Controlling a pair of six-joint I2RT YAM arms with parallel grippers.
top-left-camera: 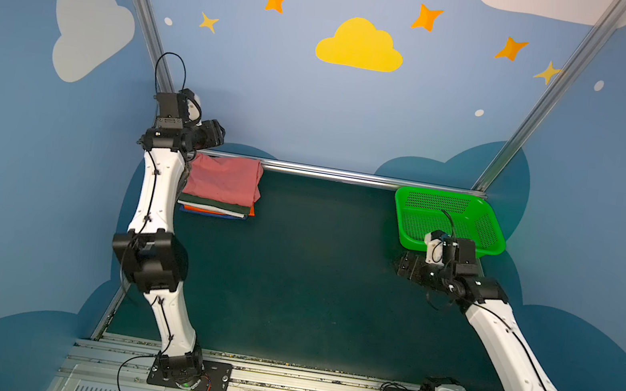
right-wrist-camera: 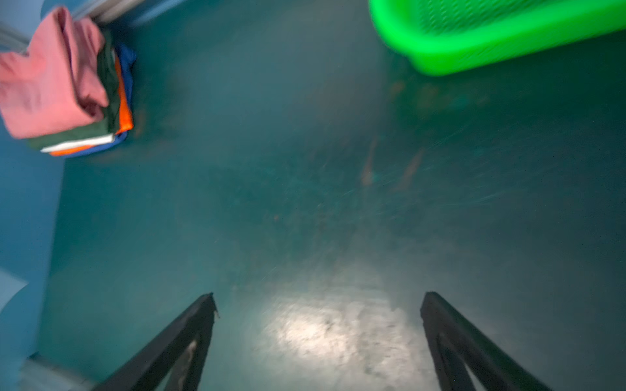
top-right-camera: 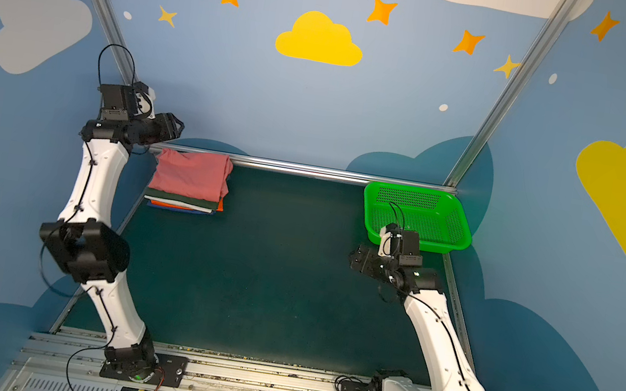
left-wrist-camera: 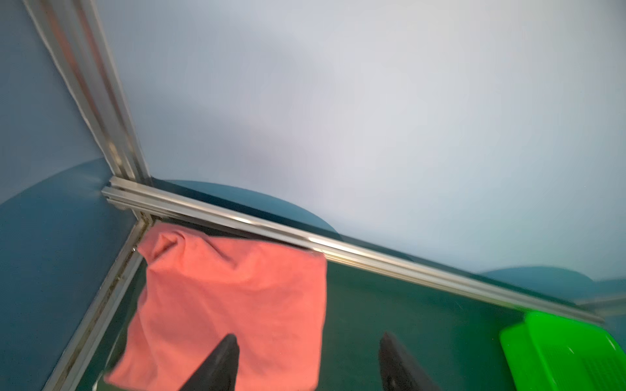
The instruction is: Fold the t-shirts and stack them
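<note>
In both top views the stack of t-shirts [top-left-camera: 219, 191] is seen well apart from the green basket [top-left-camera: 411, 240], against the same rear rail [top-left-camera: 327, 172]. The left gripper [top-left-camera: 216, 135] is held above it, the right gripper [top-left-camera: 405, 266] just before the basket.

In the left wrist view the fingers [left-wrist-camera: 223, 359] are spread, nothing between them. The soft salmon-pink shirt [left-wrist-camera: 237, 287] is rumpled, one corner bulged. It could be dragged off the flat layers if brushed by a finger.

In the right wrist view the fingers [right-wrist-camera: 189, 325] are spread over scuffed mat [right-wrist-camera: 305, 169]. The basket's perforated plastic is glossy, rigid.
</note>
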